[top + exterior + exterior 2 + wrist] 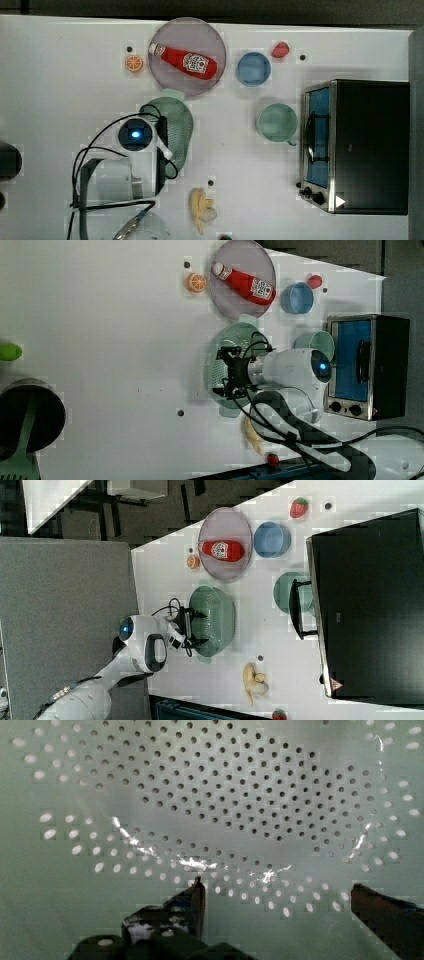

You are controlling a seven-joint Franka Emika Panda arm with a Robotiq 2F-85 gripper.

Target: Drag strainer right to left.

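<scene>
Pale green strainer [179, 131] sitting mid-table at 6 o'clock of the plate [210, 80] in the top view, gripper [277, 895] hovering over its perforated floor, fingers [197, 897] spreading wide, gripping nothing, left view showing a dark pot [30, 412] at table's edge.

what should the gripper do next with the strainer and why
Probably lower a little further into the strainer so a finger catches its wall. The gripper is open over the perforated bowl, holding nothing, and the strainer sits just below the plate in the top view, not yet dragged.
</scene>
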